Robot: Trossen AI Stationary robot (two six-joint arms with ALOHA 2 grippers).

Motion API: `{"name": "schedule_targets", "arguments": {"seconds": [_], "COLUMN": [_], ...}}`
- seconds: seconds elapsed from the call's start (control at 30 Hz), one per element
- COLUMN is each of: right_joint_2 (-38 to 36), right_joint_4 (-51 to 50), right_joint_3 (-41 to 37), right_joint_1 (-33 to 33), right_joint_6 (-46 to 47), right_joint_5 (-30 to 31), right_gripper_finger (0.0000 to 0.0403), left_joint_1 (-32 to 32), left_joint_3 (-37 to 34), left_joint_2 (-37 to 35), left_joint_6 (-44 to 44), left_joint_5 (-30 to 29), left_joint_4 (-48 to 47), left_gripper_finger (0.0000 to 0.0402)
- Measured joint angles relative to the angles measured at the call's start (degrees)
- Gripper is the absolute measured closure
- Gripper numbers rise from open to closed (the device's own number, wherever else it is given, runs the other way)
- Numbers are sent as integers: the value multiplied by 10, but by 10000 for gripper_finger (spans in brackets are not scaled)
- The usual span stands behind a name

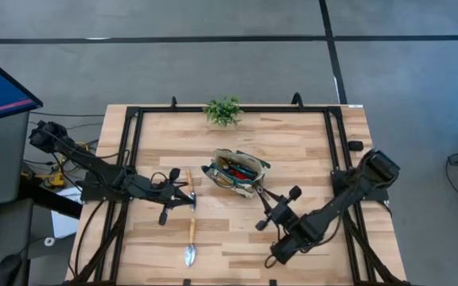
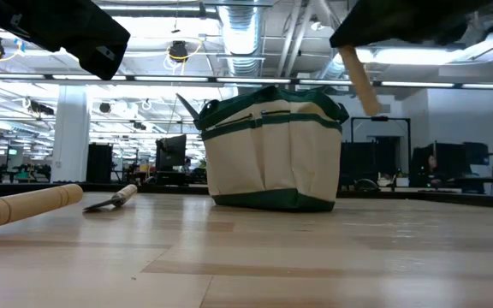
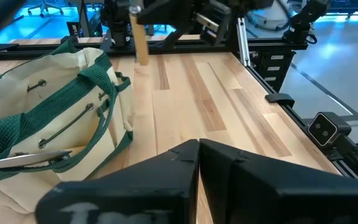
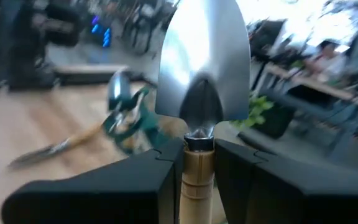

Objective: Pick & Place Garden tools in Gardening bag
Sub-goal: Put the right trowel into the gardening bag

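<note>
Right wrist view: right gripper (image 4: 194,163) clamps a trowel (image 4: 204,68) by its handle, blade forward, near the bag (image 1: 237,172).
Judged: tip the blade over the bag's mouth before releasing. Left gripper (image 1: 188,196) closed, empty, beside a second trowel (image 1: 190,237). Wooden table (image 1: 308,155); plant (image 1: 223,110) at far edge; workshop beyond.

1 gardening bag (image 1: 235,171), 3 hand tools, on table (image 1: 190,238) and gripper-held (image 4: 202,74), 1 leafy plant (image 1: 223,110), 2 arms

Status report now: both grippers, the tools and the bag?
Right gripper shut on trowel, beside bag. Left gripper shut, empty. Two hand tools on table. Nothing in the way.
</note>
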Motion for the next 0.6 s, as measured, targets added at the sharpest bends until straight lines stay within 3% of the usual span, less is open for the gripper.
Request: {"name": "schedule_targets", "arguments": {"seconds": [0.1, 0.6], "right_joint_2": [19, 22], "right_joint_4": [-4, 15], "right_joint_3": [0, 0], "right_joint_1": [-15, -54], "right_joint_6": [23, 68], "right_joint_5": [42, 44], "right_gripper_finger": [346, 346], "left_joint_1": [0, 0], "left_joint_3": [0, 0], "left_joint_2": [0, 0], "left_joint_6": [0, 0], "left_joint_5": [0, 0], "left_joint_4": [0, 0], "left_gripper_finger": [399, 399]}}
